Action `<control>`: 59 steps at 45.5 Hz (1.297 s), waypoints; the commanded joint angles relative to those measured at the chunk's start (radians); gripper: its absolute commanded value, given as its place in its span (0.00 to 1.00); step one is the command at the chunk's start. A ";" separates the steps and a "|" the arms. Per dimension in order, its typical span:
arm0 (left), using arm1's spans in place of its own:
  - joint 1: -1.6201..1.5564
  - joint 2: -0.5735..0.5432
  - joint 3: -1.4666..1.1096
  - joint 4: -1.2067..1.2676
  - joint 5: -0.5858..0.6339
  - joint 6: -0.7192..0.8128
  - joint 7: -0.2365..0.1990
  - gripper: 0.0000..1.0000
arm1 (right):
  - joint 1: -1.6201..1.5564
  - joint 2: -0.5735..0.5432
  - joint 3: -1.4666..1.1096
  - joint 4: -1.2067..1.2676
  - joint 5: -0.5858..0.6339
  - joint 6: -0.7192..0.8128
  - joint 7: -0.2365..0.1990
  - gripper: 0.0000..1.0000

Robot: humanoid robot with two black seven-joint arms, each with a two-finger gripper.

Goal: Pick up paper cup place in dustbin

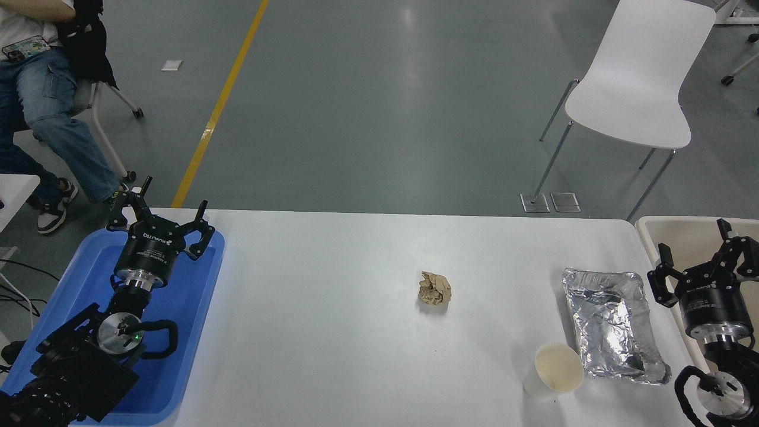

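The paper cup (556, 370) stands upright near the table's front right, white with a cream inside, just left of a silver foil packet (614, 324). The beige dustbin (664, 228) sits off the table's right end; only its near rim and part of its inside show. My right gripper (695, 256) is open and empty, held over the dustbin's near rim, to the right of the foil packet and well clear of the cup. My left gripper (161, 206) is open and empty, parked at the lower left over a blue tray (195, 308).
A crumpled brown paper ball (434, 289) lies near the table's middle. A white chair (640, 83) stands beyond the table's far right. A seated person (41, 107) is at the far left, away from the table.
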 commanded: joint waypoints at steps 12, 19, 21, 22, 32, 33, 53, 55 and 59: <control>0.000 0.000 0.000 -0.001 0.000 0.000 -0.002 1.00 | -0.001 0.002 0.000 -0.001 0.000 0.000 0.000 1.00; 0.000 0.000 0.000 0.000 0.000 0.000 -0.002 1.00 | -0.001 0.000 -0.001 -0.001 -0.002 0.000 0.000 1.00; 0.000 0.000 0.000 -0.001 0.000 0.000 -0.002 1.00 | -0.001 0.000 -0.001 -0.001 -0.003 0.000 0.000 1.00; 0.000 0.000 0.000 0.000 0.000 0.000 -0.002 1.00 | 0.001 0.000 -0.001 -0.001 -0.003 0.000 0.000 1.00; 0.000 0.000 0.000 0.000 0.000 0.000 -0.002 1.00 | 0.015 0.002 -0.001 -0.005 -0.014 -0.001 0.000 1.00; 0.000 0.000 0.000 0.000 0.000 0.000 -0.002 1.00 | 0.015 0.002 -0.001 -0.005 -0.014 -0.001 0.000 1.00; 0.000 0.000 0.000 0.000 0.000 0.000 -0.002 1.00 | 0.071 -0.006 -0.043 -0.005 -0.015 -0.009 0.000 1.00; 0.000 0.000 0.000 0.000 0.000 0.000 -0.002 1.00 | 0.079 -0.006 -0.043 -0.007 -0.015 -0.010 0.000 1.00; 0.000 0.000 0.000 0.000 0.000 0.000 -0.002 1.00 | 0.093 -0.008 -0.044 -0.007 -0.015 -0.012 -0.002 1.00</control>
